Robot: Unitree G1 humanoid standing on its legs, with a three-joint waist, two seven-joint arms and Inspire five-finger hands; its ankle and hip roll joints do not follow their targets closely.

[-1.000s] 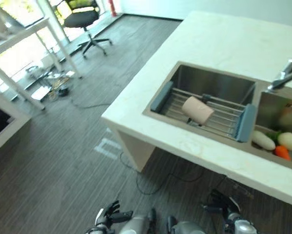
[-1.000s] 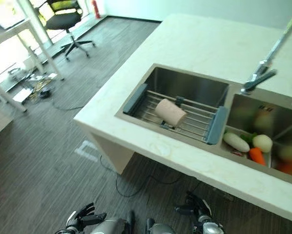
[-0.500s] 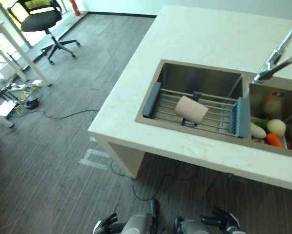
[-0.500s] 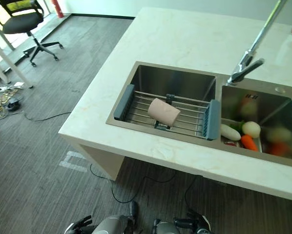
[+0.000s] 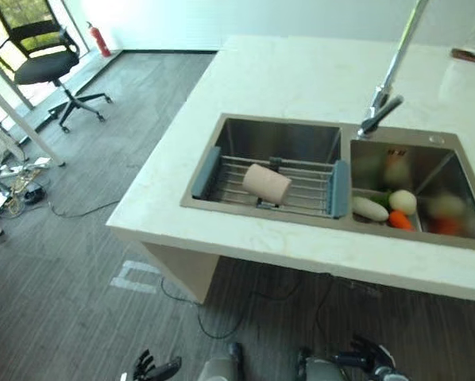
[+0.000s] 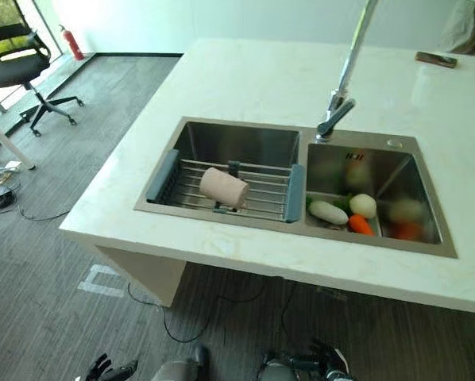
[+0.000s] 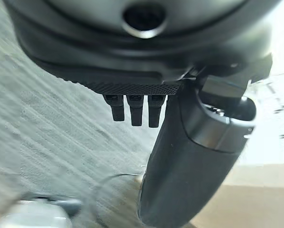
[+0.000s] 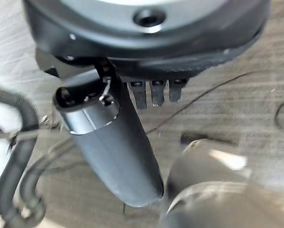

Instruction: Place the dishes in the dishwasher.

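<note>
In the left sink basin (image 5: 301,139), a pink cup (image 5: 266,183) is laid sideways on a wire rack (image 5: 305,198); near the floor, both hands, left (image 5: 152,369) and right (image 5: 366,355), are held spread, empty.

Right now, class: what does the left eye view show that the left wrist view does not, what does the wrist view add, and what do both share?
Left eye view: a pink cup lying on its side on the wire rack across the left sink basin, vegetables in the right basin, the faucet, an office chair and the right hand.
Left wrist view: the left hand from close up, fingers relaxed, holding nothing.
Both: the left hand and the grey striped floor.
</note>
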